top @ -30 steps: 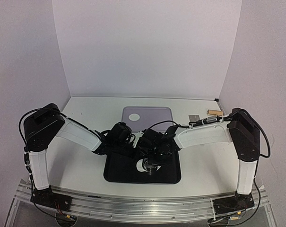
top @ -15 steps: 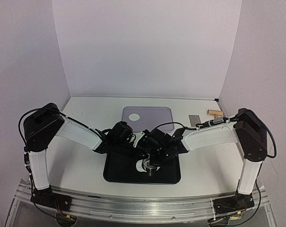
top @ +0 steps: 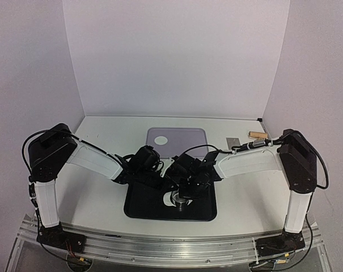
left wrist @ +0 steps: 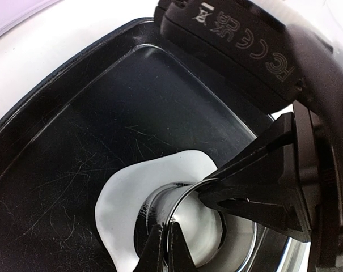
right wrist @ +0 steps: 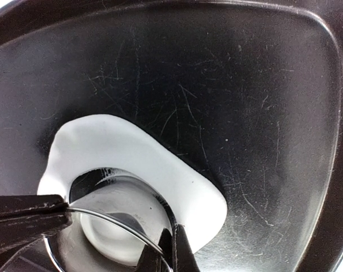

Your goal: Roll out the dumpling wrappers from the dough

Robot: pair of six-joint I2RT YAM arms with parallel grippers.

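Top external — both arms meet low over the black tray (top: 143, 207)

White dough (right wrist: 160, 164) lies flat there, metal ring (top: 181, 202) pressed into it; left gripper (left wrist: 164, 252) and right gripper (right wrist: 171, 249) each pinch its rim — forearms angled inward.

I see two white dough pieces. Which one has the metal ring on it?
The irregular dough in the black tray, with the metal ring standing on it. The other, a small neat round wrapper, lies bare on the pale mat behind.
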